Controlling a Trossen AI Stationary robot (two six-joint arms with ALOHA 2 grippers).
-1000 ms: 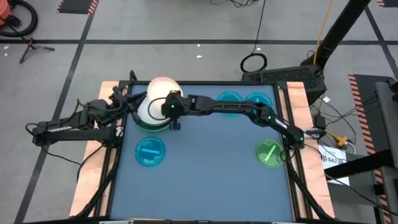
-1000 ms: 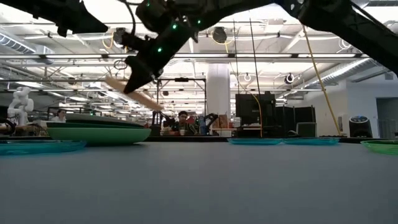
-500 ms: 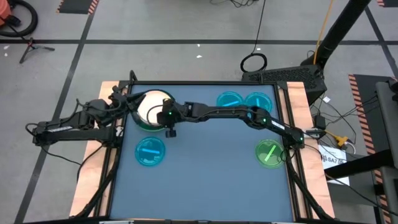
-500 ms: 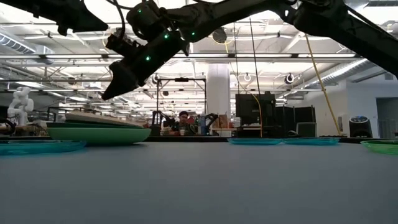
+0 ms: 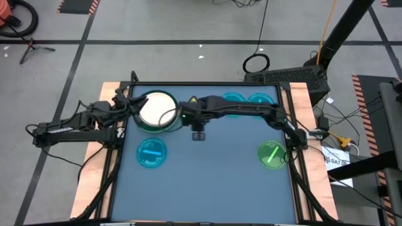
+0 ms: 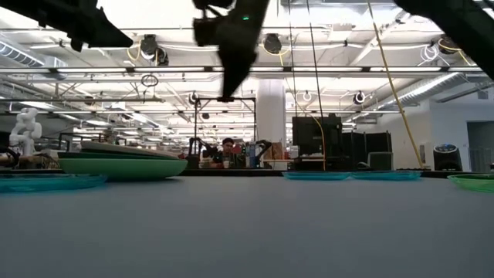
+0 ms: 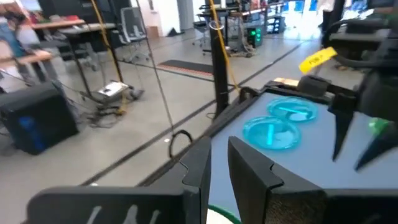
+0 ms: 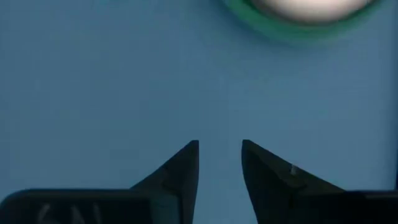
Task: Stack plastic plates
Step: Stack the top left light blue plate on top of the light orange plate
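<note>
At the table's far left a pale plate lies on top of a large green plate; the low view shows this stack flat on the table. My right gripper hangs open and empty above the bare table, to the right of the stack. My left gripper waits high above the stack's left side with a narrow gap between its fingers. It does not touch the stack.
Two cyan plates lie at the far edge. A third cyan plate lies near left and a bright green plate at the right. The table's middle and near part are bare blue surface. A wooden rim frames the table.
My right gripper held the pale plate tilted over the stack, set it down flat on it, and opened. It has since risen and gone toward the table's right, clear of the stack. The plate stays on the stack.
</note>
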